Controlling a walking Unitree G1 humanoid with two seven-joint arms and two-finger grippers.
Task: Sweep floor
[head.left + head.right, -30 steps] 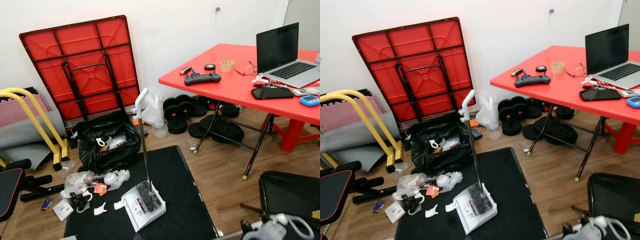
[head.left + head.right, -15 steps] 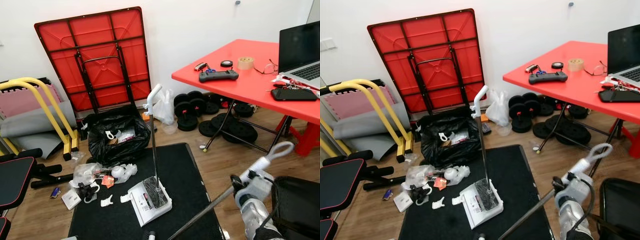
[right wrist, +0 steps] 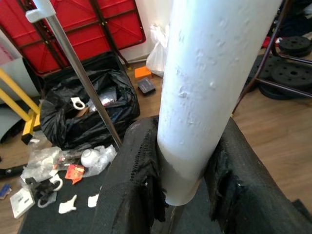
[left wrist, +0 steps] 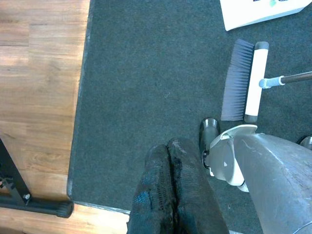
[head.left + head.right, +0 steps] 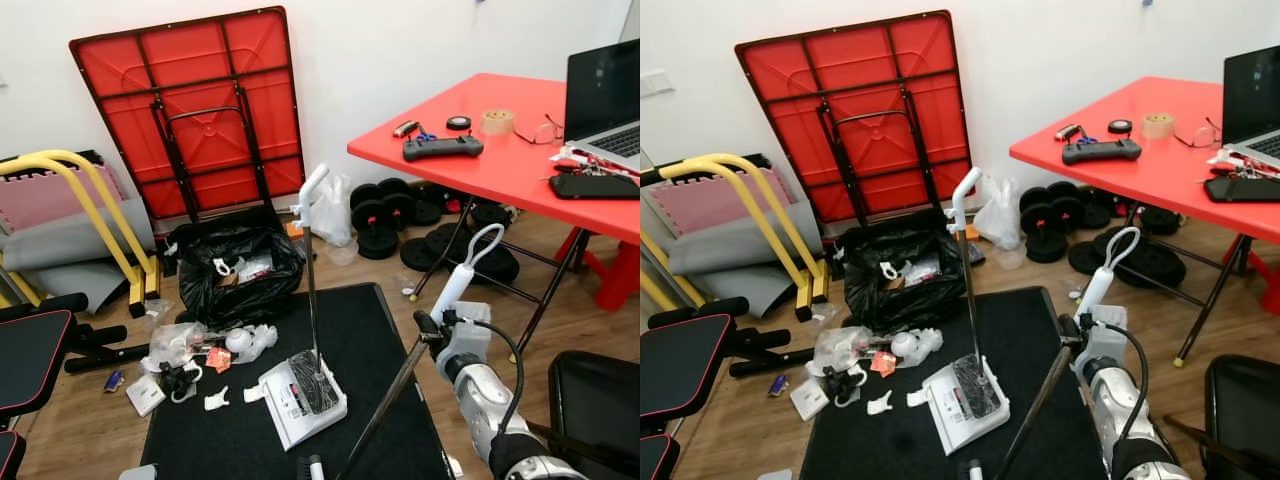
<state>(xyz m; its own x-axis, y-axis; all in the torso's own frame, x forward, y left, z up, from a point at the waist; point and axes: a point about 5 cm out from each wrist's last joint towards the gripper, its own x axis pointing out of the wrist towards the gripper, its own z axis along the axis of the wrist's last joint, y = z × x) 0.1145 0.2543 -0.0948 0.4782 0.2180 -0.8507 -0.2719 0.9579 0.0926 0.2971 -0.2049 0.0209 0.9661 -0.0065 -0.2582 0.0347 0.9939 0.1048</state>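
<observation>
Broom [image 5: 400, 385]: white grip, metal pole running down to a white head with grey bristles [image 4: 235, 80] resting on the dark mat [image 5: 240, 440], near its front edge. Right gripper [image 3: 183, 161] has its black fingers clamped round the white grip, above the mat's right edge. Left gripper [image 4: 171, 187] hangs over the mat, fingers pressed together, holding nothing. Floor [image 5: 420, 330] is wood plank, white wall behind. White dustpan [image 5: 300, 400] stands on the mat's middle, its long handle upright, a dark, plastic-covered panel on the pan. Litter pile [image 5: 195, 355] — clear plastic wrap, white scraps, a red bit — sits at the mat's left edge, spilling onto the wood. Black bin bag [image 5: 238, 275] is open just past the mat's far left corner, with white and printed rubbish inside. Folded red table [image 5: 190, 110] leans on the wall behind the bag. Red desk [image 5: 500, 165] at right carries a laptop [image 5: 603, 100], tape roll and controller; weight plates [image 5: 385, 215] lie under it.
</observation>
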